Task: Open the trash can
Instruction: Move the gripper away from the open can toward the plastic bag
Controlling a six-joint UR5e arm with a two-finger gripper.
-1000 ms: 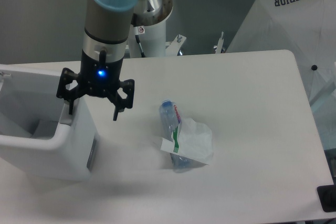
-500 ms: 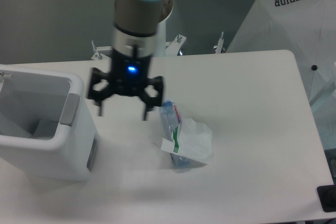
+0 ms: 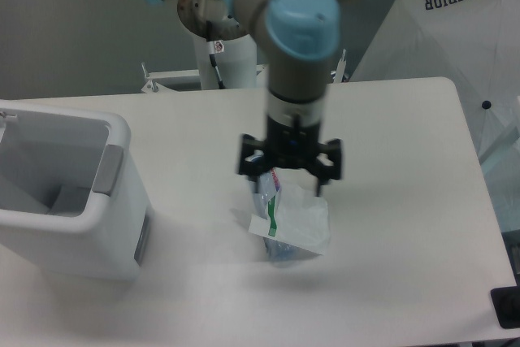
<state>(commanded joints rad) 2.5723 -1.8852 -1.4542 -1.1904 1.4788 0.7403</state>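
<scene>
The trash can (image 3: 97,237) is a large white boxy bin at the left of the table. Its top stands open, so I see down into its grey inside, and the grey push bar (image 3: 109,170) sits on its right rim. My gripper (image 3: 289,187) hangs over the middle of the table, well to the right of the bin, right above a clear plastic bag with a blue bottle (image 3: 286,225). The two fingers are spread wide apart and hold nothing. They are well above the bag and do not touch it.
The white table (image 3: 390,160) ends in a rounded right edge. A white cover marked SUPERIOR (image 3: 455,30) stands beyond the table at the upper right. A small dark object (image 3: 507,308) sits at the table's lower right corner.
The gripper has swung from the trash can's right rim rightward across the table to above the plastic bag. The bin and bag have stayed where they were.
</scene>
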